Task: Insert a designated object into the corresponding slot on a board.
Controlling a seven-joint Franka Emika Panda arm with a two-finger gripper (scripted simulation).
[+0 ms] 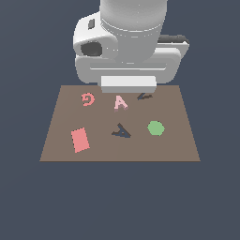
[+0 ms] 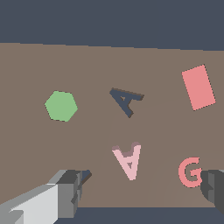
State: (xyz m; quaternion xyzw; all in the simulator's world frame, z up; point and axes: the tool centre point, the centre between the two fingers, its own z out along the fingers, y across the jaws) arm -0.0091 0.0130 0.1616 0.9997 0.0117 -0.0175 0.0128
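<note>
The pink A (image 2: 128, 161) is seen lying flat on the board (image 2: 26, 144), near the A-shaped slot (image 2: 126, 101). The gripper (image 2: 142, 188) is spread wide, and nothing is grasped.

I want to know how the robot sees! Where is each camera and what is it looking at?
Exterior view: off the arm, looking down at the brown board; the white arm fills the top.
Wrist view: on the wrist, looking down at the board; gripper fingers show.
Both show the pink A, A-shaped slot, green hexagon.
</note>
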